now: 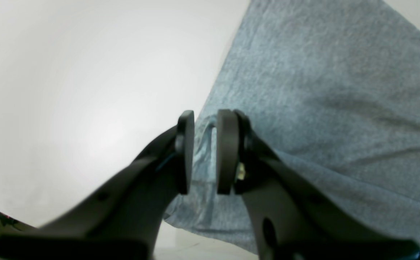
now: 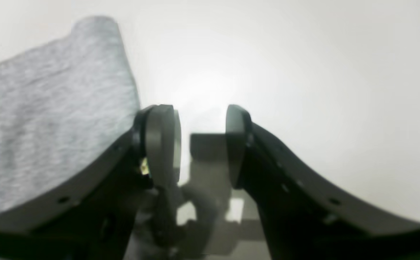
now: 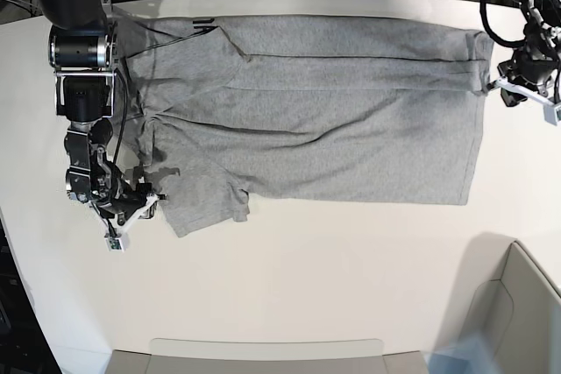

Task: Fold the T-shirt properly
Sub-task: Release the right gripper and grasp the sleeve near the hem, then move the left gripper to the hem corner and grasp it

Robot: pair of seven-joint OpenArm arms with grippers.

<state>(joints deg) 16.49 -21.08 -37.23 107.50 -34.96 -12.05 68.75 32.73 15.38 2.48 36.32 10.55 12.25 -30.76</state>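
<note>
Left wrist view: the left pincer (image 1: 204, 151) hovers empty above the T-shirt (image 1: 325, 94) at its edge, heather-grey cloth lying below the narrowly set pads; the rest spreads rightward over the white tabletop (image 1: 87, 90).

Right wrist view: the right pincer (image 2: 202, 144) stands wide with nothing between its pads, a grey sleeve just beside its left finger.

Base view: the T-shirt (image 3: 333, 120) lies spread on the tabletop (image 3: 307, 286), plain side up, lightly creased, its hem at the left pincer (image 3: 500, 83) and a sleeve by the right pincer (image 3: 140, 203).
</note>
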